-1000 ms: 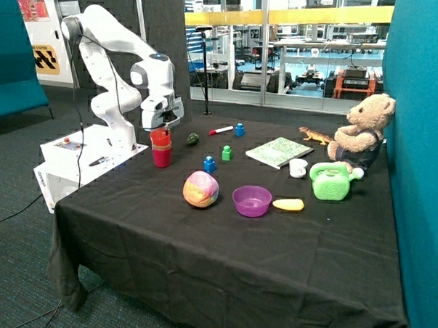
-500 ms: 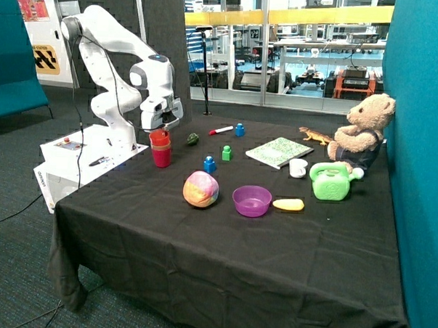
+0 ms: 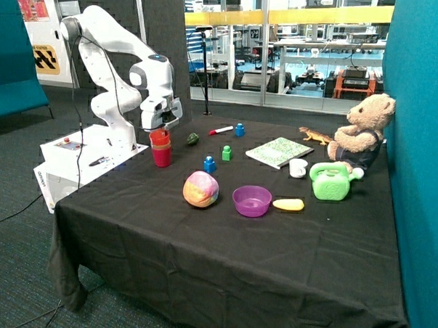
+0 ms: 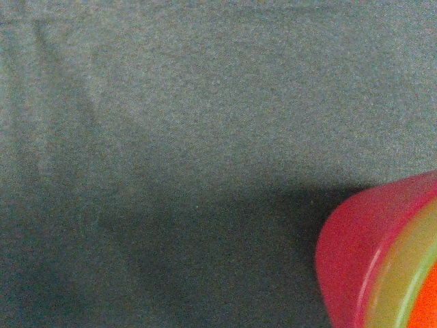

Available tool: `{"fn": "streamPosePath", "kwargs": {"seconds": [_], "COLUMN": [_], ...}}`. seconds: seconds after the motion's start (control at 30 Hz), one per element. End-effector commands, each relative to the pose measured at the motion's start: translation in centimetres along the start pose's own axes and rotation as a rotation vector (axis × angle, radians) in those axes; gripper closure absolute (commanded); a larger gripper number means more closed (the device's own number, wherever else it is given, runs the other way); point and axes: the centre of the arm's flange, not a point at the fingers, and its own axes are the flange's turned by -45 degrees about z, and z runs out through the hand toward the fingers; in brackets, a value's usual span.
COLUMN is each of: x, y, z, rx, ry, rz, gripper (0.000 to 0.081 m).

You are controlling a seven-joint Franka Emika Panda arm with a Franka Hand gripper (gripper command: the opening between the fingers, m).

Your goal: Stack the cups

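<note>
Hovering directly over the nested cups [image 3: 161,148] at the worktop's [image 3: 223,244] far left edge, left of frame centre, the gripper [image 3: 160,126] seems positioned to seat or release the orange top one; jaws' state: cannot tell; pink outermost, green inside.

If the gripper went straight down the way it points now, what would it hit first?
Most likely the stack of cups directly below the gripper. The wrist view, though, shows mostly black tablecloth with the cups' rims at its edge, so it may clip the rim or just miss.
</note>
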Motion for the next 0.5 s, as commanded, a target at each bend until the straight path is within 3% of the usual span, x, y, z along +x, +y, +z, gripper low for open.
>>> {"fn": "streamPosePath", "kwargs": {"seconds": [0.0, 0.27, 0.47], "x": [-0.2, -0.51, -0.46], "y": [-0.27, -0.25, -0.35], "z": [0.01, 0.09, 0.15], "rx": [-0.0021, -0.0021, -0.0021], "ry": [-0.0002, -0.0003, -0.0003], "rz": [-0.012, -0.018, -0.025], "gripper": [0.0554, 0.0493, 0.035]}}
